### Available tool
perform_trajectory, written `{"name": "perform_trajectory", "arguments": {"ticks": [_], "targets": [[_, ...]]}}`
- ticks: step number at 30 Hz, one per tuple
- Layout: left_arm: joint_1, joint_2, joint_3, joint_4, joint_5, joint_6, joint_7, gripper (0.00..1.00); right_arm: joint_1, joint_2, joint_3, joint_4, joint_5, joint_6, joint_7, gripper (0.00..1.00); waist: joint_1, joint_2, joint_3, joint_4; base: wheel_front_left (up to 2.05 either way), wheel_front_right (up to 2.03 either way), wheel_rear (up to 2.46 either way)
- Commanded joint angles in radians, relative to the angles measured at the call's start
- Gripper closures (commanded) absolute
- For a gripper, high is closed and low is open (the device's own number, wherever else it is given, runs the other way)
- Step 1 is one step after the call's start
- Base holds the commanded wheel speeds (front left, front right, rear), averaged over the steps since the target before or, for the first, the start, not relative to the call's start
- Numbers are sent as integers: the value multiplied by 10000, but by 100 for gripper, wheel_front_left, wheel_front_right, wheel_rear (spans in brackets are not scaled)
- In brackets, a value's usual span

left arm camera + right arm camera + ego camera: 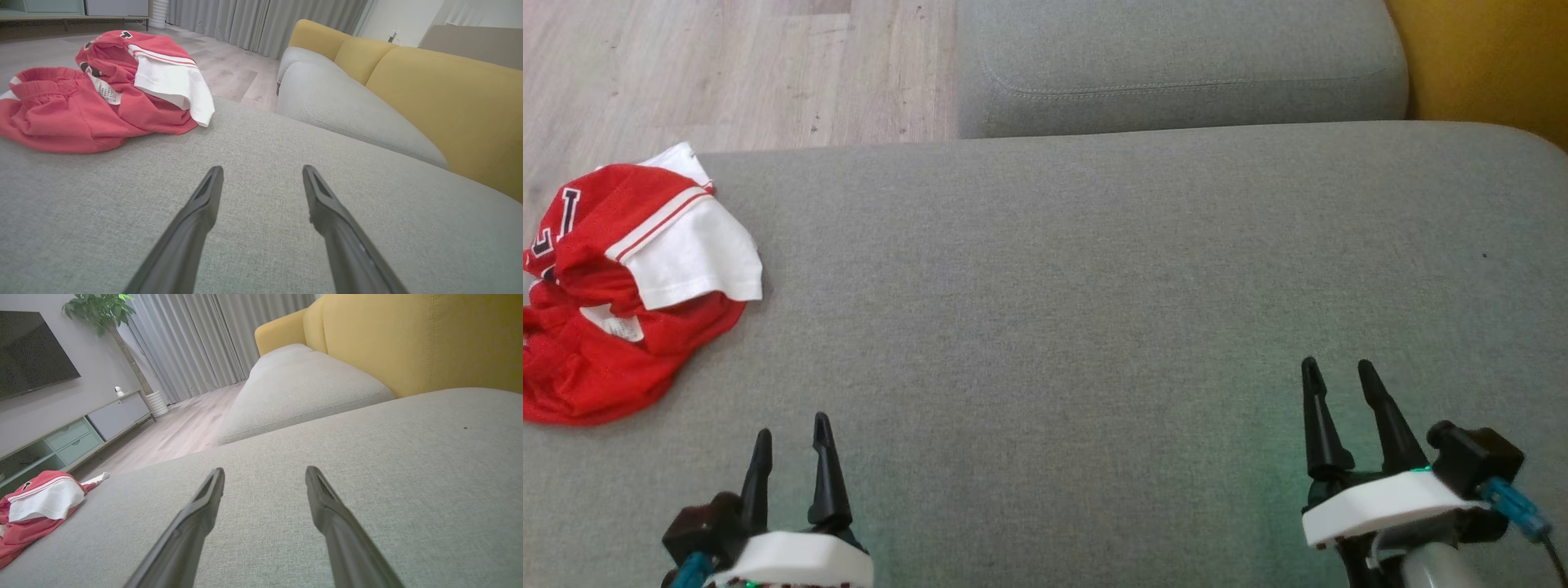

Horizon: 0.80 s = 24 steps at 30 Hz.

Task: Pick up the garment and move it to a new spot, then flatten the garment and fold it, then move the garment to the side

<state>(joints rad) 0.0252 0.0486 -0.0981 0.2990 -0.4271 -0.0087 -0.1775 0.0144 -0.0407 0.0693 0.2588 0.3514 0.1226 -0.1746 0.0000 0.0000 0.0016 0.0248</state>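
Note:
The garment (621,286) is a crumpled red jersey with a white sleeve and dark lettering, lying at the far left edge of the grey sofa cushion (1094,286). In the left wrist view the garment (102,90) sits up and to the left of my fingers. The right wrist view shows the garment (36,506) far off at the left. My left gripper (791,433) hovers open over bare cushion, below and right of the jersey. My right gripper (1339,377) stands open far to the right, nothing between its fingers.
A second grey cushion (1176,65) lies behind the main one, with a yellow backrest (1486,57) at the right. Wooden floor (727,65) shows beyond the left back edge. A TV cabinet (77,433) and a potted plant (102,310) stand across the room.

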Motion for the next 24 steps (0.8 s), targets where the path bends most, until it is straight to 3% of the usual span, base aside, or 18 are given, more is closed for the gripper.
{"name": "perform_trajectory", "arguments": {"ticks": [1, 24], "targets": [[-218, 70, 198, -225, 333, 51, -158, 0, -218, -79, 281, -312, -346, 66, -183, 0, 0, 0, -5, 13, 0, 0, 0], [-306, 33, 199, 270, 2463, 161, -843, 0, -296, -95, 676, -17, -3056, 81, -872, 0, 0, 0, 31, 96, 0, 0, 0]]}}
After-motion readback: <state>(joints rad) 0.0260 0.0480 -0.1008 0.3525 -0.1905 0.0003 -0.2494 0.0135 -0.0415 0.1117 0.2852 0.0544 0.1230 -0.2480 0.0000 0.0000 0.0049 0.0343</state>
